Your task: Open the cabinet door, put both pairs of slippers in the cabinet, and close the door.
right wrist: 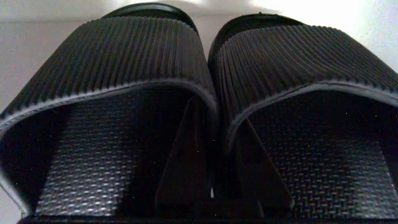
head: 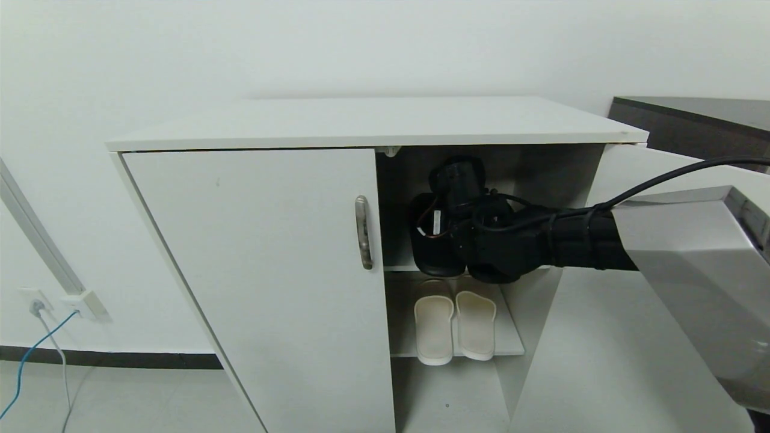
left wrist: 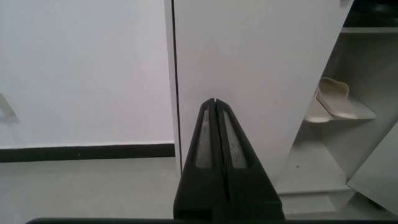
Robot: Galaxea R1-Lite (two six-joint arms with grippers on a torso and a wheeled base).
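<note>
A plain white wall [head: 385, 42] runs behind, with a dark skirting board [head: 120, 359] along a pale grey floor [head: 132, 400]. Low on the left are two wall sockets [head: 36, 299], a blue cable [head: 27, 367] trailing down. A dark grey table [head: 704, 123] stands far right.

Cabinet [head: 361, 123] door [head: 601, 349] stands open; black slippers [head: 430, 252] in upper compartment, cream slippers [head: 454, 322] on shelf below.

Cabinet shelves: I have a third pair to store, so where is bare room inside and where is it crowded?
Free: the cabinet floor under the lower shelf, and a narrow strip of that shelf between the white slippers and the right wall. Crowded: the upper shelf, where the right gripper holds the black slippers.
</note>
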